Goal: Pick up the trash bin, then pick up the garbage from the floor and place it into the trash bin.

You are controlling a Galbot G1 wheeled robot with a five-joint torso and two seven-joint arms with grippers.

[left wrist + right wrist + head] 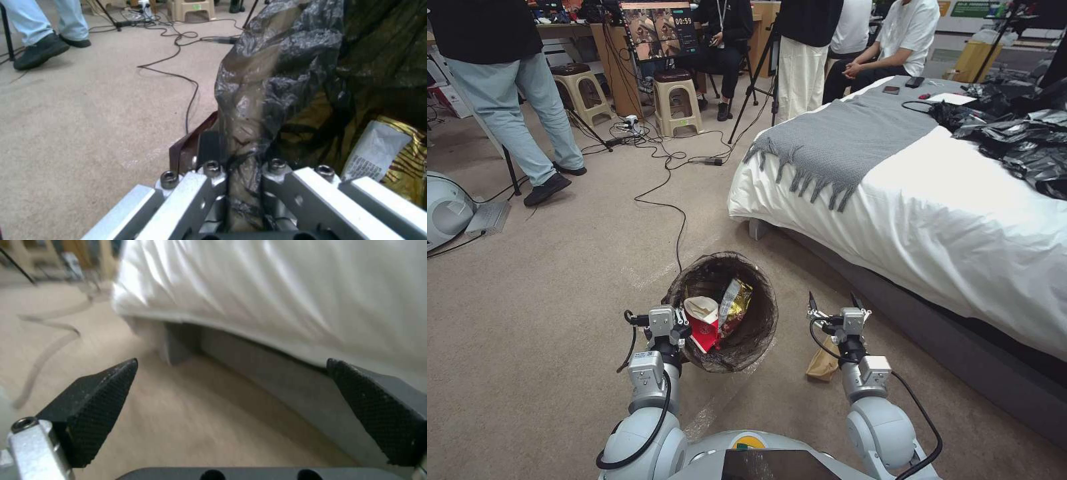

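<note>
The bag-lined rim of the trash bin [285,83] is clamped by the left gripper [238,173], a gold wrapper [400,166] lying inside above carpet [89,116].

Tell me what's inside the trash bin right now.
Inside the trash bin, held at its rim by the left gripper, lie a red-and-white carton and a gold snack wrapper. Anything beneath them is covered.
</note>
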